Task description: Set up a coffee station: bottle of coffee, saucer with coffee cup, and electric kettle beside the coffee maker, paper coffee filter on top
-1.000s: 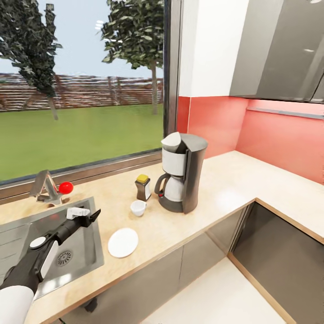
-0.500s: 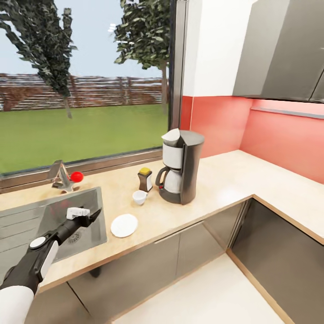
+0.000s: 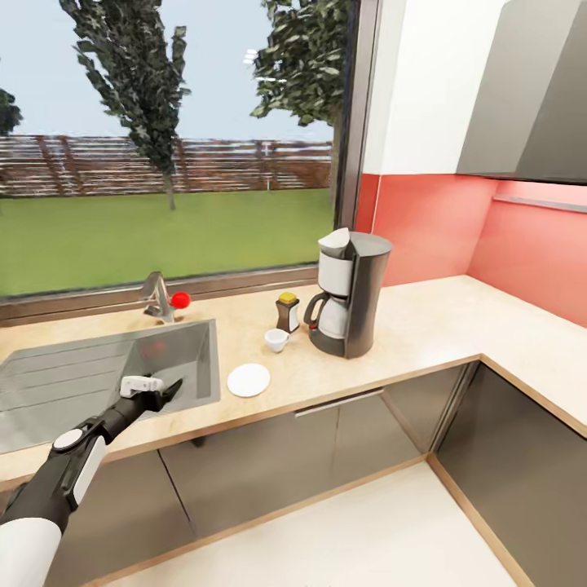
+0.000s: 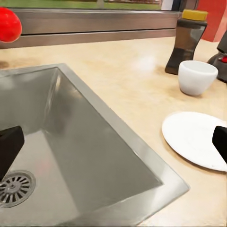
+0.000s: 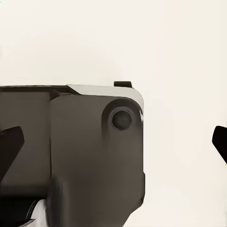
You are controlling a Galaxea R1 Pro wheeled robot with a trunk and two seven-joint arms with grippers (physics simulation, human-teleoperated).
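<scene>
Left gripper [image 3: 160, 389]: held out over the front edge of the sink [image 3: 49, 408], jaws spread apart with nothing between them; in the left wrist view its two dark fingertips [image 4: 9, 146] are seen far apart at the picture's edges.
Right gripper [image 5: 113, 142]: two dark fingertips are seen wide apart in the right wrist view, nothing between them; a dark grey body part of the robot [image 5: 80, 151] lies past them against a pale floor.
Saucer [image 3: 248, 380]: flat on the countertop [image 3: 424, 326], just beside the sink's right rim, the nearest task thing to the left gripper, apart from it.
Cup [image 3: 276, 341]: upright on the countertop behind the saucer, near it but not on it.
Bottle [image 3: 286, 312]: upright behind the cup, just left of the coffee maker; yellow lid, dark body; no writing can be read on it.
Coffee maker [image 3: 352, 293]: upright on the countertop, right of the bottle and cup; white carafe with black handle faces the bottle; a small red switch is seen at its base.
Tap [image 3: 156, 297]: behind the sink by the window, with a red knob [image 3: 180, 300].
Shelf [image 3: 538, 204]: thin strip on the red backsplash at right, under the grey wall cabinet [image 3: 530, 90].
</scene>
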